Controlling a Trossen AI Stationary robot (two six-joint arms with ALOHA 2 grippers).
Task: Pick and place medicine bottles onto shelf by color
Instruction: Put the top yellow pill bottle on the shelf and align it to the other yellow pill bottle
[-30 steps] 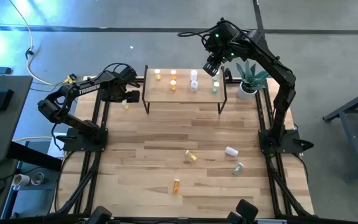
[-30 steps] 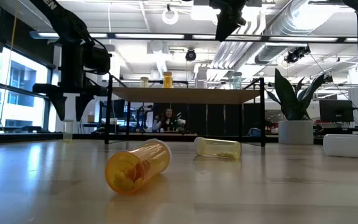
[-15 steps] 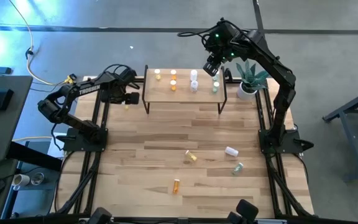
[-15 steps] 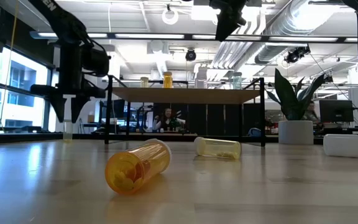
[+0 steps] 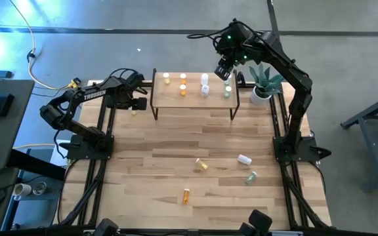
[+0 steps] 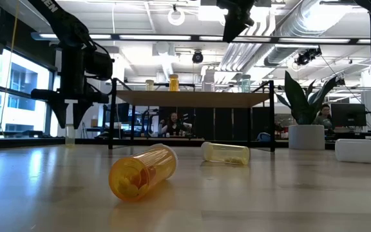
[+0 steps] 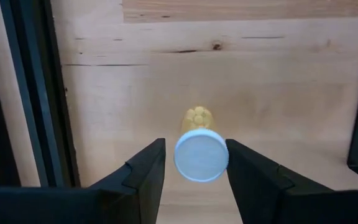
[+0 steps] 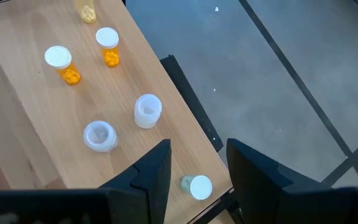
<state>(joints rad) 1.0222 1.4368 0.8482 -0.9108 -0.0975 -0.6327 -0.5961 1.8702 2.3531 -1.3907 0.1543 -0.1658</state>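
Now left gripper [image 7: 195,177] clamps yellow bottle [image 7: 201,152] upright on table [image 5: 169,151], left of shelf [image 5: 194,98]. Right gripper [image 8: 197,171] hovers above shelf's right end, parted, empty (seven bottles standing below).

- Bright, even daylight falls over the high view; the wooden tabletop [image 5: 176,144] shows only short, soft shadows
- Low view is backlit: ceiling lights [image 6: 172,14] and the window [image 6: 15,90] glare, leaving the arms as dark silhouettes
- The nearest orange bottle [image 6: 142,171] looks slightly soft
- Left wrist view: white cap [image 7: 201,155] is blown out, blurry
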